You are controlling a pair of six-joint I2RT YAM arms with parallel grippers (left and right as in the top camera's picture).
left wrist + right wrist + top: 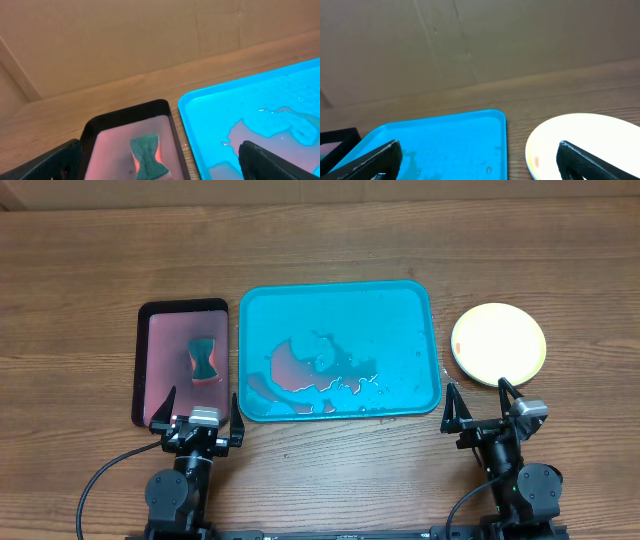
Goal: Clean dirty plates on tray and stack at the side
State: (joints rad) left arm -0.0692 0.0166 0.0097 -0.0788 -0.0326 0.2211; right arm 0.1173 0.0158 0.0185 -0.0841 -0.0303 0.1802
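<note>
- Left gripper [202, 410]: jaws spread, empty, beside the black tray [141, 365]; sponge [204, 358] lay inside it.
- Tray [400, 315], mid-counter [100, 260]: held only a pinkish puddle [310, 375], no plate.
- Plates [498, 343]: stacked right of the tray, white over yellow-green; a third couldn't be made out.
- Right gripper [480, 402]: jaws spread, empty. Task looked done; best to keep clear of the stack.

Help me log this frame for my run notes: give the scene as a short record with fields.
tray: turquoise tray at centre of table, reddish water pooled inside
plates: pale plate on table right of it; any beneath cannot be told
sponge: green sponge in black tray, left
left gripper: jaws open, empty
right gripper: jaws open, empty
</note>
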